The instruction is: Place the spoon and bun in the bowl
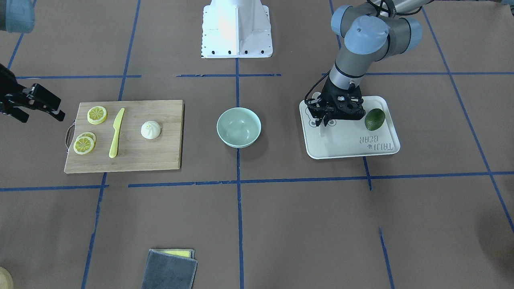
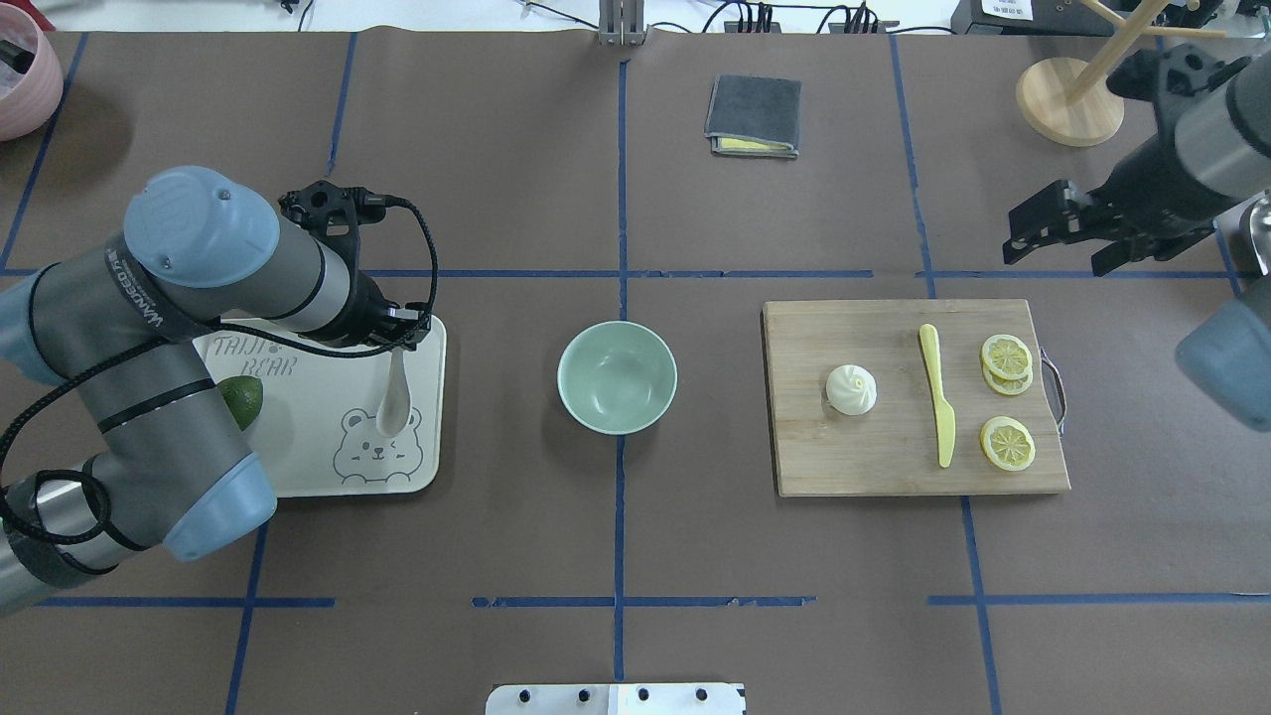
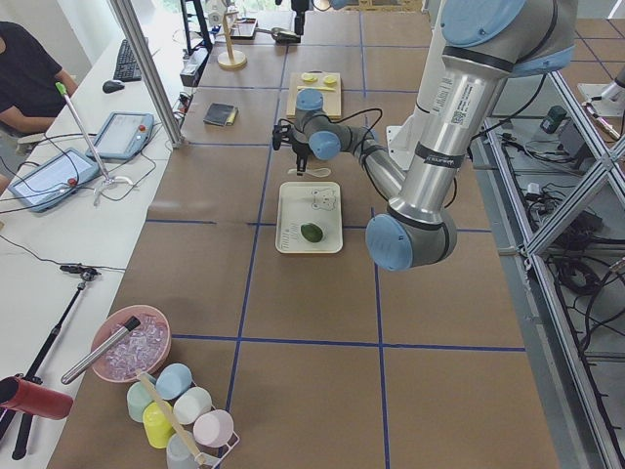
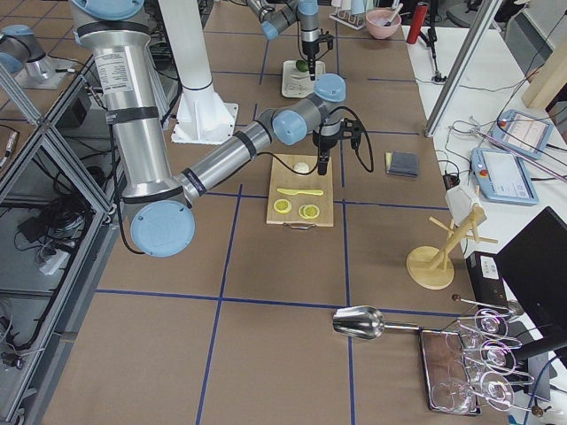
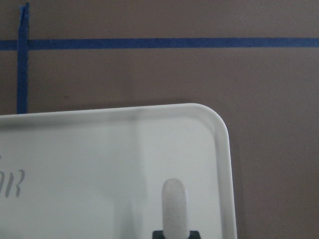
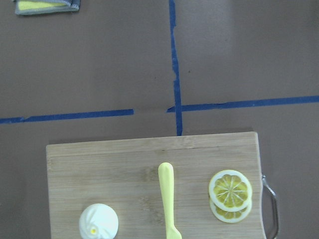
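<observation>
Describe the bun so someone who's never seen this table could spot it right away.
Find the wooden cutting board to the robot's right of the green bowl. The bun sits on its end nearest the bowl: the only white dome there, with a twisted top, beside a flat yellow knife and lemon slices.

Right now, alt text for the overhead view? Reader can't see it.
The left gripper holds the spoon by its handle over the bear tray, which also carries a green fruit. The empty mint bowl sits mid-table; right of it, the bun, a yellow knife and lemon slices lie on a cutting board, the right gripper open near its far edge.
</observation>
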